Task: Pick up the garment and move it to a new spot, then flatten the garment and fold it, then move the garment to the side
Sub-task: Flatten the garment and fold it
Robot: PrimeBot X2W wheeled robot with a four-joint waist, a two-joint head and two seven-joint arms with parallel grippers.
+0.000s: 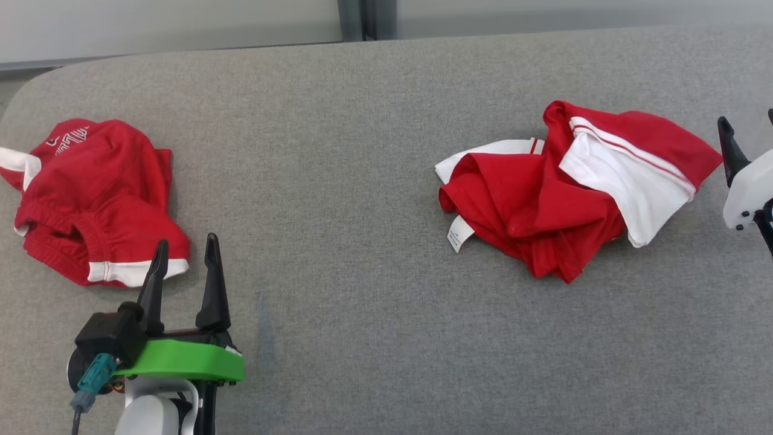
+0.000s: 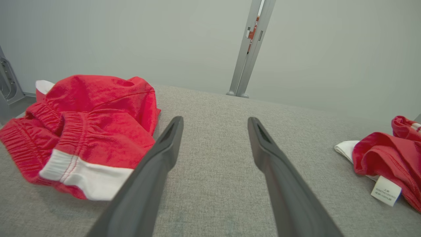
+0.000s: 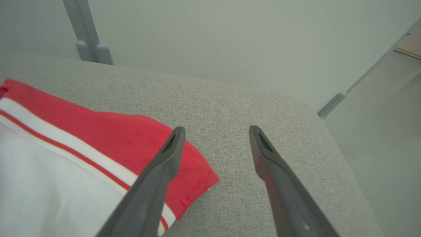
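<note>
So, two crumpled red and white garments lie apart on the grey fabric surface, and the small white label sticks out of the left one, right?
Not the left garment. In the head view the small white label sticks out of the right garment; both garments do lie apart on the grey fabric surface.

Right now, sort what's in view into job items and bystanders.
Job: crumpled red-and-white garment; right gripper, open beside it; grey table underneath.
Lying about, likely: red shorts at the left; grey post behind.
</note>
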